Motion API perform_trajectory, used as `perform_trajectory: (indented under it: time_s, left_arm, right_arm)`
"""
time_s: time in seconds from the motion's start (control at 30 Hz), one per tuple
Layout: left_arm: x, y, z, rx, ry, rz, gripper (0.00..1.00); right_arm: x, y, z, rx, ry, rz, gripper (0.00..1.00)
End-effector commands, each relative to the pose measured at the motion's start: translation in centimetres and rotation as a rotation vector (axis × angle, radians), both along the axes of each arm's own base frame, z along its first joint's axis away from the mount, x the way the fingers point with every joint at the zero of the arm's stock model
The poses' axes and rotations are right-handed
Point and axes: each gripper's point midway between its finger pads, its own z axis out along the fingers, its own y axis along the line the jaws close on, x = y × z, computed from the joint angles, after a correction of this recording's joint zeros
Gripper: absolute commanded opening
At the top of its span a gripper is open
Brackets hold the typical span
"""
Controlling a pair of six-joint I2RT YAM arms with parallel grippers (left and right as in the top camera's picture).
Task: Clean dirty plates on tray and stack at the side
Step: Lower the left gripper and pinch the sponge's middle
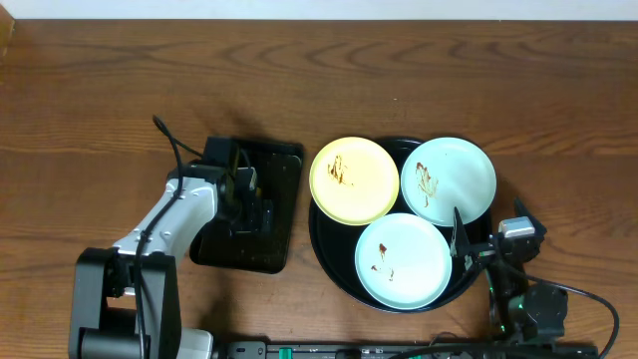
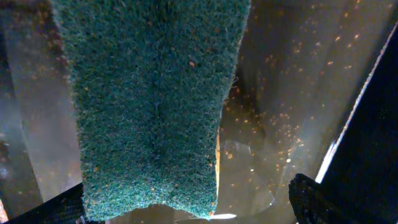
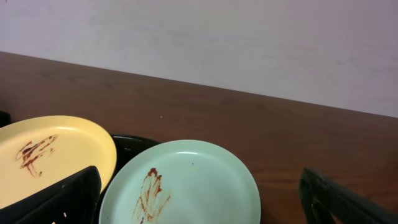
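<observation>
Plates [image 1: 404,261] are lying smeared with brown on the round black tray [image 1: 332,249] in the table's right half. Toward the left edge, the left gripper [image 1: 259,209] is hovering, jaws spread wide, over a green sponge [image 2: 149,106] in the rectangular tray [image 1: 284,170]; the yellow plate [image 1: 354,179] is sitting just beside both mint plates [image 1: 449,179]; the right gripper [image 1: 471,244] is waiting wide open at the round tray's right rim

On the brown wooden bench [image 1: 100,100], a large round black tray [image 1: 337,274] holds a pale yellow plate [image 1: 354,179] far-left, a pale mint plate [image 1: 449,179] far-right and a second mint plate [image 1: 404,261] near. Left of it, a small rectangular black tray [image 1: 284,189] holds a green sponge [image 2: 149,99].
</observation>
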Motion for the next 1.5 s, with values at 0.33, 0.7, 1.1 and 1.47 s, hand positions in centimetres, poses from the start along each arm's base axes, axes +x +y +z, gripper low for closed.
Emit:
perform_trajectory:
  time_s: [0.33, 0.7, 1.1, 1.47]
  left_arm:
    - [1.0, 1.0, -0.3, 0.063, -0.044, -0.029, 0.82]
    - [1.6, 0.9, -0.3, 0.06, -0.068, -0.015, 0.29]
    - [2.0, 0.8, -0.2, 0.054, -0.079, 0.024, 0.17]
    - [3.0, 0.4, 4.7, 0.021, -0.208, -0.011, 0.7]
  right_arm:
    - [0.0, -0.2, 0.0, 0.013, 0.002, -0.006, 0.99]
    - [0.0, -0.2, 0.0, 0.013, 0.002, -0.006, 0.99]
    - [0.0, -0.2, 0.0, 0.013, 0.002, -0.006, 0.99]
    - [0.0, -0.2, 0.0, 0.013, 0.002, -0.006, 0.99]
